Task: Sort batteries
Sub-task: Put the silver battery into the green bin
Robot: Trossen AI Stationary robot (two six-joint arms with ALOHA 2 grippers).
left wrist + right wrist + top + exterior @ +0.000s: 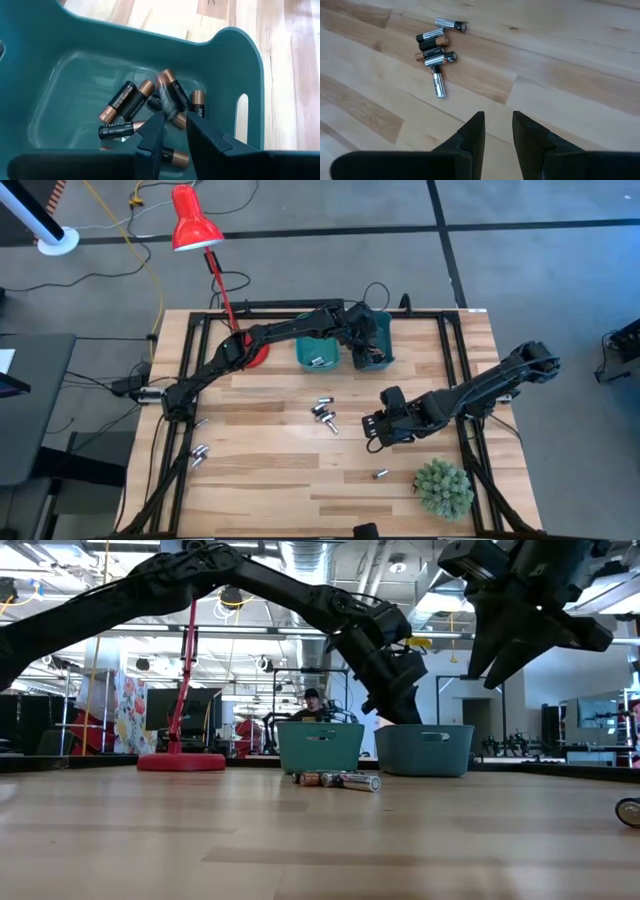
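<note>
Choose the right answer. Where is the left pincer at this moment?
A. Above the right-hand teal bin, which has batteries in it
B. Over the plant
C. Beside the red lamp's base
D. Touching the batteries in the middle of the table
A: seen from overhead, the left pincer hangs over the right-hand teal bin, and its own camera shows batteries lying on that bin's floor beneath the open fingers.

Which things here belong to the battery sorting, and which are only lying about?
Belonging to the job:
- loose batteries mid-table
- batteries in bin
- two teal bins
- left gripper over the right-hand bin, right gripper above bare wood

Just lying about:
- red lamp
- green spiky plant
</note>
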